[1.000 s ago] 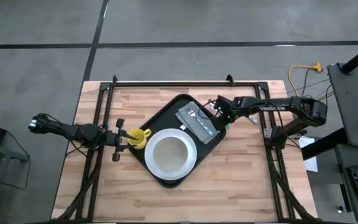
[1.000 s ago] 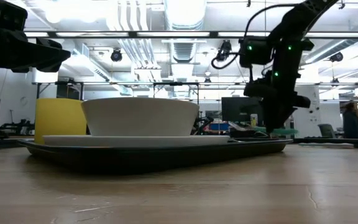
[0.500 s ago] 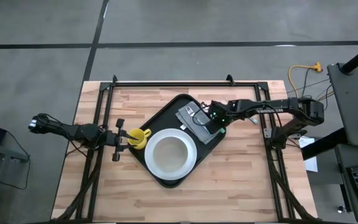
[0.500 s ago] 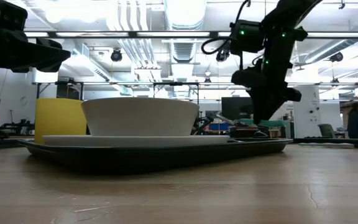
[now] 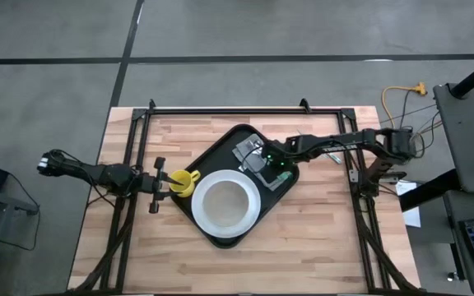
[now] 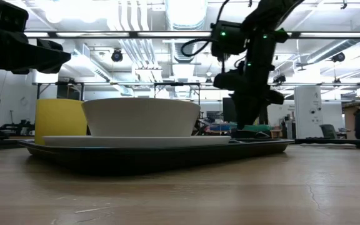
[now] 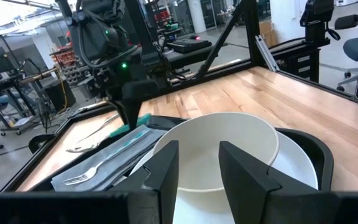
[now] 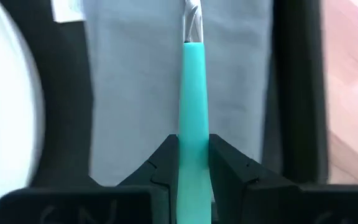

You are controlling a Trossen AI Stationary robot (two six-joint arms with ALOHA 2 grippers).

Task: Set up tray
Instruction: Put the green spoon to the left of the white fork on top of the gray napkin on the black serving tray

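Observation:
The black tray (image 5: 220, 153) lies slantwise mid-table. It carries a white plate (image 5: 254, 194) with a white bowl (image 5: 223, 202), a yellow cup (image 5: 186, 182) and a grey napkin (image 5: 249, 153) with a fork (image 7: 98, 167). My right gripper (image 5: 274, 162) stands over the napkin, shut on a teal-handled utensil (image 8: 193, 87) whose metal end (image 8: 192, 15) points away over the napkin. My left gripper (image 5: 161, 179) waits open beside the yellow cup, at the tray's left edge, touching nothing. My right gripper pinches the utensil's teal handle (image 8: 193, 134) between its two fingers, one on each side. The fingers come from above, pointing down, and lie across the handle. The utensil lies level and low over the grey napkin (image 8: 135, 81); whether it touches the cloth I cannot tell.
Bare wooden table (image 5: 327, 238) surrounds the tray on all sides. Black frame rails (image 5: 245, 109) run along the far edge and down both sides. The tray's raised rim (image 8: 291, 93) runs just beside the napkin, and the plate's edge (image 8: 5, 93) lies on its other side.
My right gripper has moved toward the table's left, from the tray's right rim to over the grey napkin, carrying the teal-handled utensil with it and staying shut on it. The left arm has kept still.

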